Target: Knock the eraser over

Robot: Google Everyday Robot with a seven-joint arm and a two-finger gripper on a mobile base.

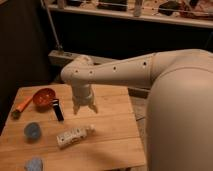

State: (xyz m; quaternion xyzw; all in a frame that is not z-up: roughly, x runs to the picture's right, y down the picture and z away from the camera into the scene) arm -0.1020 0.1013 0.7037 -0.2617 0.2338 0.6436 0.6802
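Camera view, left to right. Lying at far left on wooden table [115,135]: red bowl [44,98] with orange carrot-like object beside it. Sitting nearer front edge: round blue cup [33,131]. Standing upright just right of bowl, leaning slightly: eraser [57,109], black, thin, untouched. Hanging just right of eraser, not touching it: gripper [85,110], pointing down, jaws standing spread, gripping nothing. Lying on side below gripper, nearer front: white bottle [74,135]. Reaching in from right, over table: pale arm [125,70], filling right side.
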